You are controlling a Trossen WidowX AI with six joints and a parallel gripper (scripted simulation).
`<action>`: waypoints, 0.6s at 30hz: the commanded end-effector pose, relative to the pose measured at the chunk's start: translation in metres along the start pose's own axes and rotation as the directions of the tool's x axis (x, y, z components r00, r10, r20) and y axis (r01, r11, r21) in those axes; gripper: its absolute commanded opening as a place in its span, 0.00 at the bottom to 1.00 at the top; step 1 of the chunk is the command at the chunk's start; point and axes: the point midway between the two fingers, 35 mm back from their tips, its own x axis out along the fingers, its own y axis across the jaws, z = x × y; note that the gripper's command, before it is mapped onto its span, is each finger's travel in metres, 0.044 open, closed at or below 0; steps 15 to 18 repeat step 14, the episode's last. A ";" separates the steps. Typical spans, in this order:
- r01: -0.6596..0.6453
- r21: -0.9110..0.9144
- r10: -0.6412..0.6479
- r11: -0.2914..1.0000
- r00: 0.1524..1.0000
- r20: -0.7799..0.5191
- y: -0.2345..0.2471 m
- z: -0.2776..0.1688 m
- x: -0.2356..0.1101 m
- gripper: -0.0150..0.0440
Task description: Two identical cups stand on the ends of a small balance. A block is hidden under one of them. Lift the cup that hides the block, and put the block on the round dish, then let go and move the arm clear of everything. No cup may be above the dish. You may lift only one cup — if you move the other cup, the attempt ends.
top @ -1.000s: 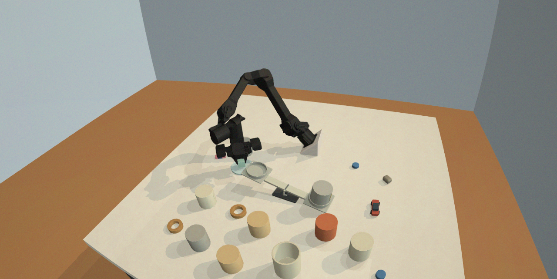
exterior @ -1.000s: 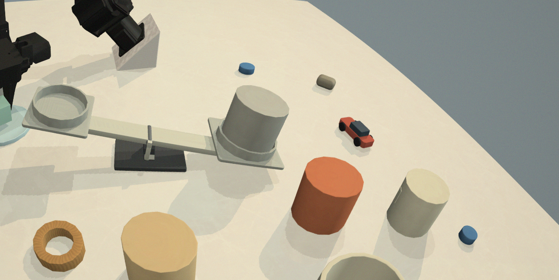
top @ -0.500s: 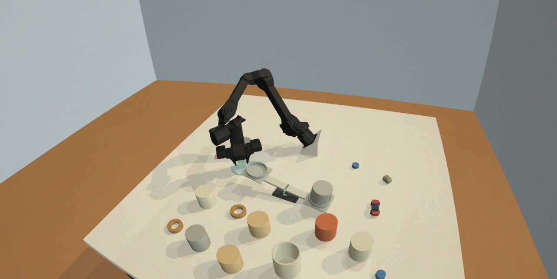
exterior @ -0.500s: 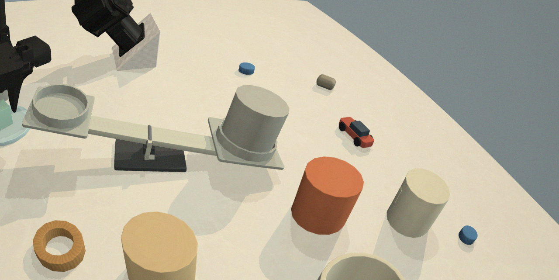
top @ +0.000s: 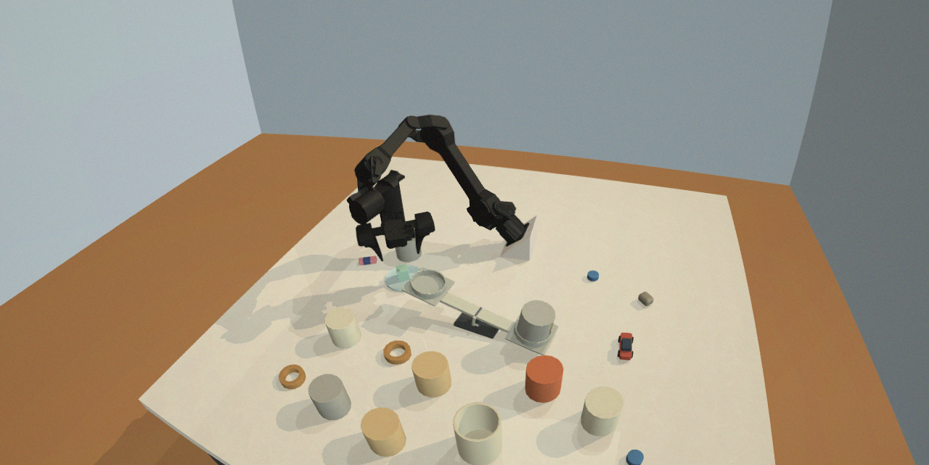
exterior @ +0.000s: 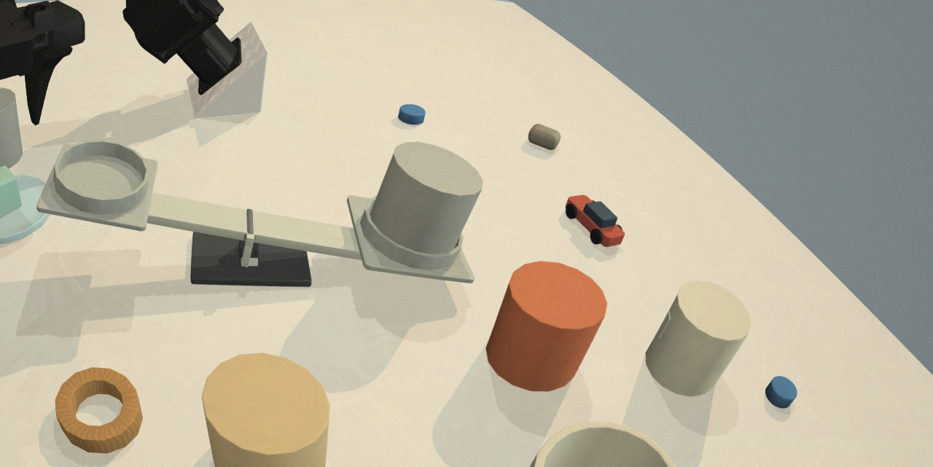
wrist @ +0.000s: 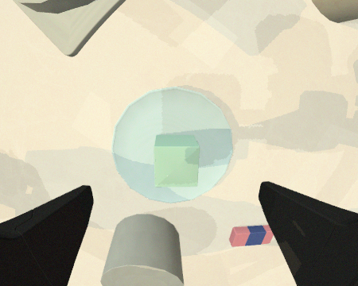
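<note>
My gripper (top: 400,255) (wrist: 177,194) is open and empty, its fingers wide apart above and to either side of the green block. The green block (top: 402,272) (exterior: 6,191) (wrist: 176,166) sits on the pale blue round dish (top: 390,278) (exterior: 32,208) (wrist: 139,115), off its middle. One grey cup (top: 536,322) (exterior: 423,203) stands upside down on the lower end of the tilted balance (top: 458,304) (exterior: 195,210). The raised end's pan is bare. Another grey cup (top: 408,250) (exterior: 7,128) (wrist: 143,246) stands on the table behind the dish, partly hidden by the gripper in the top view.
A pink and blue eraser (top: 367,260) (wrist: 255,235) lies beside the dish. The raised balance pan (top: 428,297) (exterior: 130,215) (wrist: 71,36) is close to the dish. A cream cup (top: 342,328), an orange cup (top: 543,379) (exterior: 547,327), rings and several other cups stand farther forward.
</note>
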 end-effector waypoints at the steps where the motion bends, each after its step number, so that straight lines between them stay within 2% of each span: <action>1: 0.001 0.001 -0.001 1.000 1.000 0.000 0.000 0.000 -0.019 1.00; 4: 0.003 -0.003 -0.003 1.000 1.000 0.002 0.001 -0.001 -0.037 1.00; 18: 0.003 -0.003 -0.003 1.000 1.000 0.002 0.001 -0.001 -0.037 1.00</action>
